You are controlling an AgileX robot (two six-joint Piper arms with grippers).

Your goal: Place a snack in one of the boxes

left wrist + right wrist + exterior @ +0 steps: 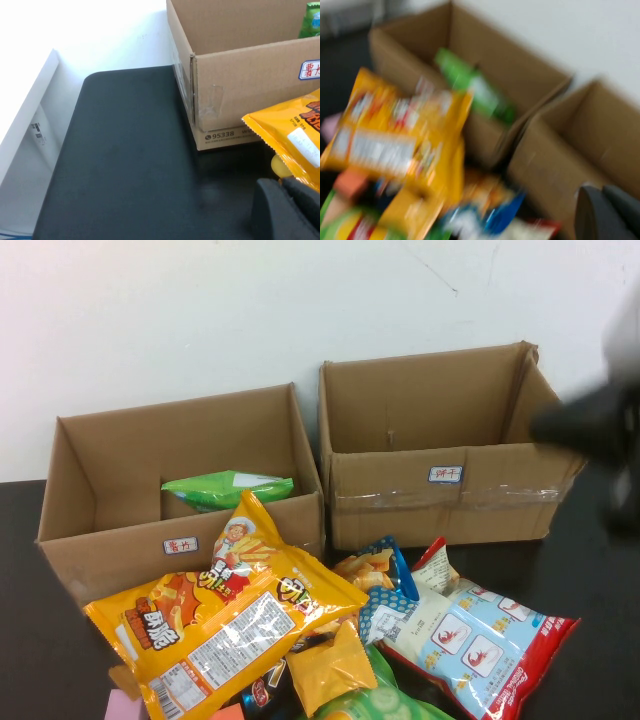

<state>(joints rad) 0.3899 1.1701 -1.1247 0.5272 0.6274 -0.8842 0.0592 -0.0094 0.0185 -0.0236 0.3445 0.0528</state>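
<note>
The light, puffy, slippery green crisp bag [227, 489] lies inside the plain cardboard box [110, 537], well left of my blurred right tool [598, 430], whose state I cannot tell, as with my left tool [285, 210]; pinch a crimped end.

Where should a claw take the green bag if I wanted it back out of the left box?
Grip the green bag by its upper edge, from straight above. It lies inside the left box, near the front, walled on all sides, so only the open top gives access. The right claw is above the taped box's right end; the left claw is low by the left box's outer corner.
</note>
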